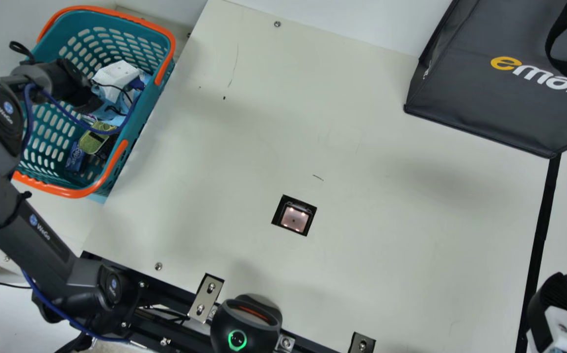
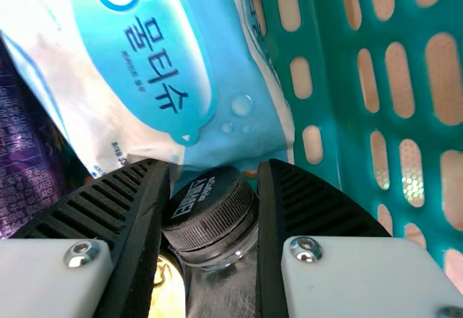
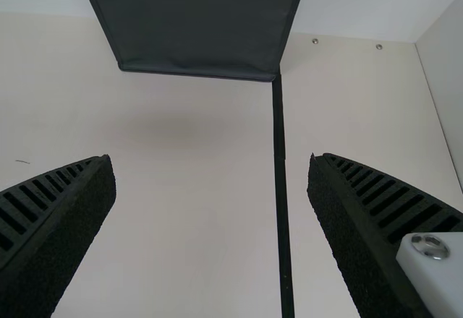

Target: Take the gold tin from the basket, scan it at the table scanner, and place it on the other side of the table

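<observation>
left gripper down in the basket, fingers parted around a bottle cap

the cream table (image 1: 362,220) stretched out in front of you, a black strip (image 1: 541,235) running from its near right part to the far right. at the far right you had the dark grey bag (image 1: 465,98), one lower corner close to the strip's end. the teal basket (image 1: 75,191) with orange handles sat at the far left, and your left arm (image 1: 43,230) leaned over it.

your left gripper (image 1: 85,100) was inside that basket. in its wrist view, the left gripper (image 2: 215,165) stood partly open, fingers either side of a dark cap; you couldn't tell whether they actually clamped it. your right gripper (image 1: 555,299) hung at the near right, spread wide with nothing between its fingers.

a rounded black device (image 1: 246,326) with a green ring sat at the near edge. in the basket you had a blue-and-white tissue pack (image 2: 159,65) next to the left fingertips, a purple package (image 2: 25,159), a yellow-green item (image 1: 93,139) and, just beside that, a small blue box (image 1: 75,159).

the scanner (image 1: 294,218) was set into the middle of the table, its lights on. the dark-capped bottle (image 2: 213,213) stood in the basket, and beside it was a shiny gold thing (image 2: 168,289), partly hidden; that may have been the gold tin, but you couldn't be sure.
</observation>
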### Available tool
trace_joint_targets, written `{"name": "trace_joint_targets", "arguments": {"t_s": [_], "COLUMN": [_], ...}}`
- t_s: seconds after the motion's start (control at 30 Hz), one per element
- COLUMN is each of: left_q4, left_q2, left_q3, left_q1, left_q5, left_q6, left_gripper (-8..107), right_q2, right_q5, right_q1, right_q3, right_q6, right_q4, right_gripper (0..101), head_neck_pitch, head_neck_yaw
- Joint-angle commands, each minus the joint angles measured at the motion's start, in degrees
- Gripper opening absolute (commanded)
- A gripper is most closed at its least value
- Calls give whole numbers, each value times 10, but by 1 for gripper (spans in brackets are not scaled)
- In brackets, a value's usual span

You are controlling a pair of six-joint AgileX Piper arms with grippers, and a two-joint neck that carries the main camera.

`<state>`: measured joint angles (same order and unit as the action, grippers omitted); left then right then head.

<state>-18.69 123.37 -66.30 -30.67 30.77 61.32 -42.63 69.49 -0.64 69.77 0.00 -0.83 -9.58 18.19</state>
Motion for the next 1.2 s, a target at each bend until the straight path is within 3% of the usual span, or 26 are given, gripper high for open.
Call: {"name": "trace_joint_targets", "arguments": {"t_s": [0.0,0.7,1.17], "left_q4": [-5,-1,35], "left_q2": [-5,-57,-47], "left_q3": [-2,-29,-24], "left_q1": [-1,-4,1], "left_q5": [5,46,60], "left_q6": [-3,-105,-182], "left_gripper": [-8,-8,39], "right_q2": [0,0,0], "right_q5": [0,0,0], "right_q1": [0,0,0], "right_q3": [0,0,0], "right_q6": [0,0,0], "right_q4": [0,0,0], "right_gripper": [95,95,95], "head_neck_pitch": [17,17,17], "head_neck_yaw": [2,2,2]}}
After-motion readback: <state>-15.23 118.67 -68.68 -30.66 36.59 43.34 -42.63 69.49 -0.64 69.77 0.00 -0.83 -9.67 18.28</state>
